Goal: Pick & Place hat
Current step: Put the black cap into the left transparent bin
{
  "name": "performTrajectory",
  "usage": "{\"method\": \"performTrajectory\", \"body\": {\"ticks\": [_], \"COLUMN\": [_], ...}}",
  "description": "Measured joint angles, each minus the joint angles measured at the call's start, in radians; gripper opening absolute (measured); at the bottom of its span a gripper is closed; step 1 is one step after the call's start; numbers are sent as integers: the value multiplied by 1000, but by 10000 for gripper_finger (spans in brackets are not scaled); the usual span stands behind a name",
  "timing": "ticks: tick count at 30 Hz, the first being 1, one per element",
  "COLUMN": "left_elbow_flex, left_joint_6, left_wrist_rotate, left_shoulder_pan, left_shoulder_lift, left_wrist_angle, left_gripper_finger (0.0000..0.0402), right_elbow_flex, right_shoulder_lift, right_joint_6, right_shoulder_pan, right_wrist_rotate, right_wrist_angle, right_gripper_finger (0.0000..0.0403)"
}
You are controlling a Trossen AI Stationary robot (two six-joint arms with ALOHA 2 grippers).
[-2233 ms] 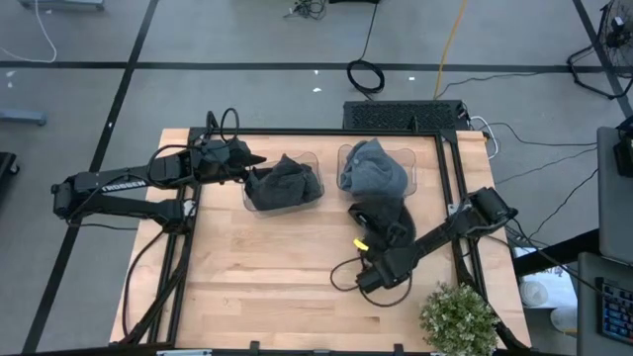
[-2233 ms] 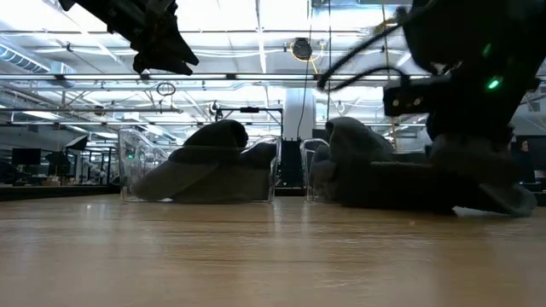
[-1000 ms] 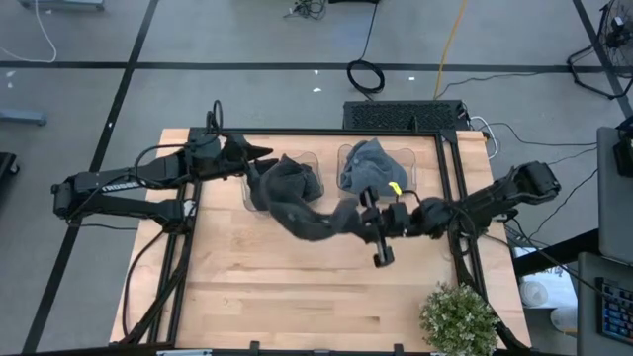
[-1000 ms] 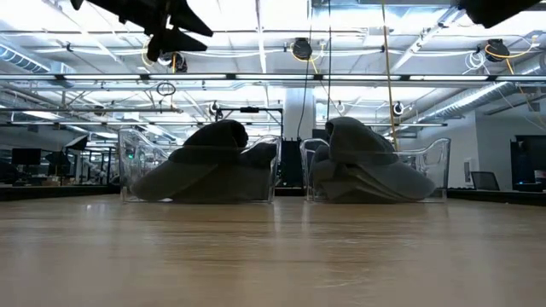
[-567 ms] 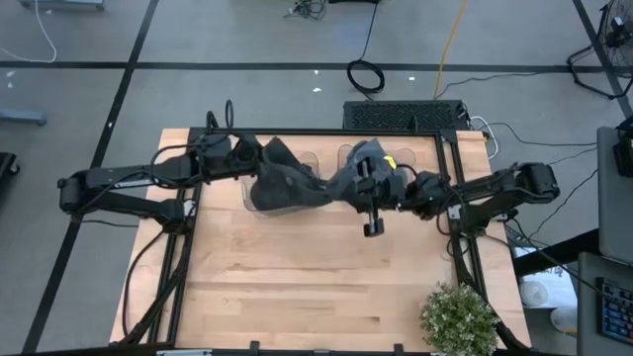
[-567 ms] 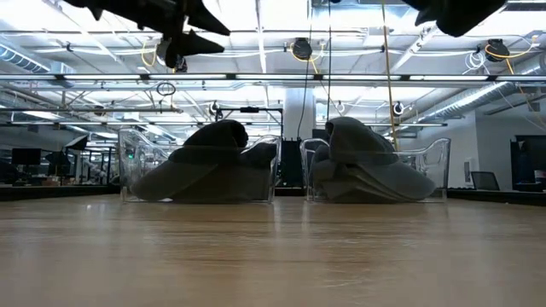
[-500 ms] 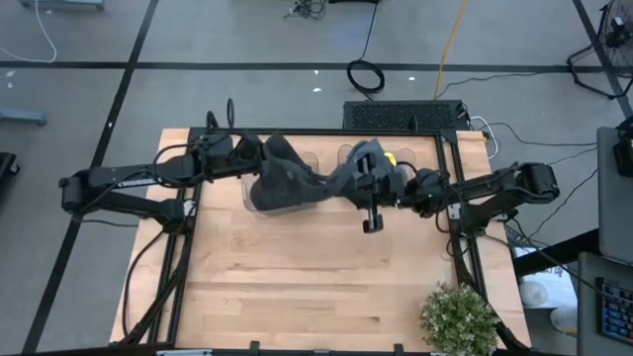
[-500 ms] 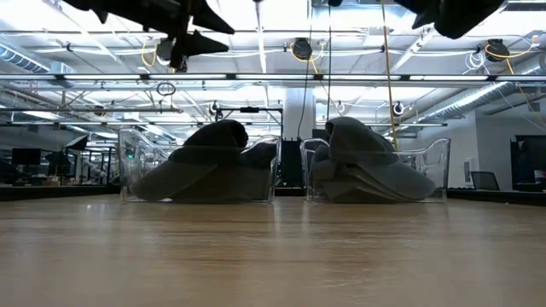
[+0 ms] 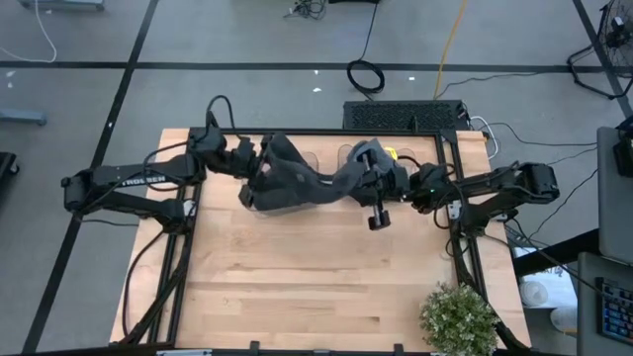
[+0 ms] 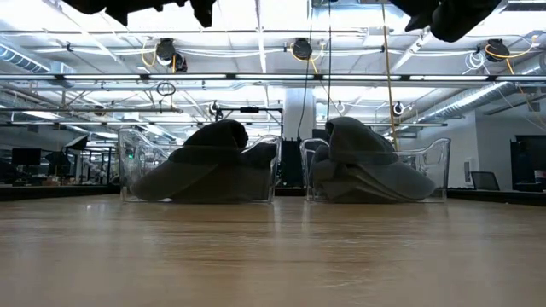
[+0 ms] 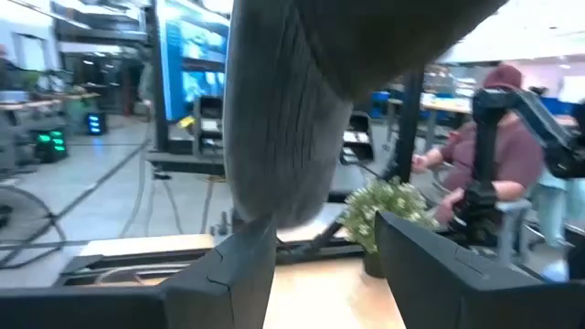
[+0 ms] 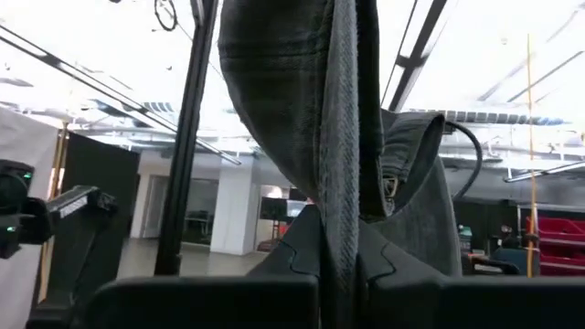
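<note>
Right gripper (image 9: 364,176) clamped tight on one end of the dark hat (image 9: 297,180), raised above the right clear bin (image 10: 375,175). Left gripper (image 9: 255,166) half-spread, at the hat's other end, not yet gripping it. Hat mid-air between both, left of that bin, above the left clear bin (image 10: 198,166).
</note>
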Motion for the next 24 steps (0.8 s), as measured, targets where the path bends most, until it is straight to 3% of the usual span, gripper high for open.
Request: {"method": "performTrajectory", "body": {"ticks": [5,10,14,24], "left_elbow_flex": [0,1,1,1], "left_joint_6": [-41,-82,-73,-63], "left_wrist_rotate": [-127,-96,-133,-101], "left_shoulder_pan": [-14,-36,-45,-90], "left_shoulder_lift": [39,130,180,192], "left_wrist_angle": [11,179,272,356], "left_gripper_finger": [195,195,195,195], "right_elbow_flex": [0,0,0,0], "right_shoulder_lift": [1,1,1,1], "right_joint_6": [-7,-6,10,13], "right_shoulder_pan": [5,8,8,11], "right_wrist_rotate": [4,-1,-26,-21], "right_wrist_angle": [-2,-9,-11,-29], "right_gripper_finger": [0,0,0,0]}}
